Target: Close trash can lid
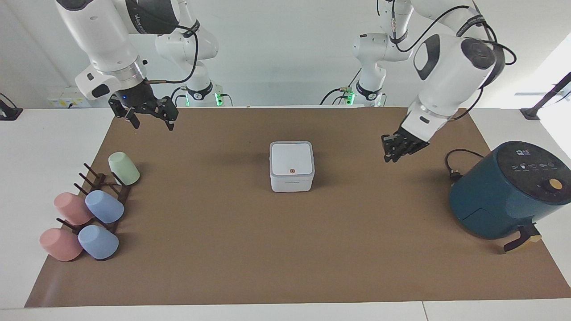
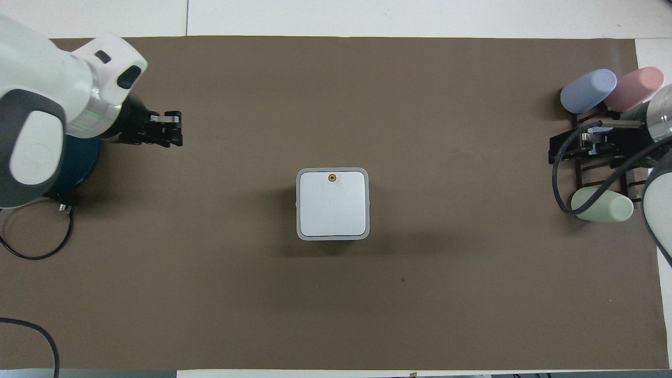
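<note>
The small white trash can [image 1: 292, 180] stands in the middle of the brown mat. Its lid [image 1: 291, 159] lies flat and shut on it, grey rim all round, the orange-ringed dot on top; the lid also shows in the overhead view [image 2: 332, 203]. My left gripper [image 1: 391, 157] hangs in the air over the mat between the trash can and the air fryer, fingers slightly apart, holding nothing; it also shows in the overhead view [image 2: 177, 128]. My right gripper [image 1: 152, 125] waits, open and empty, above the mat near the cup rack.
A dark teal air fryer [image 1: 508, 189] stands at the left arm's end, its black cord [image 1: 455, 165] lying on the mat beside it. A dark cup rack [image 1: 105, 191] with several pastel cups [image 1: 104, 206] stands at the right arm's end.
</note>
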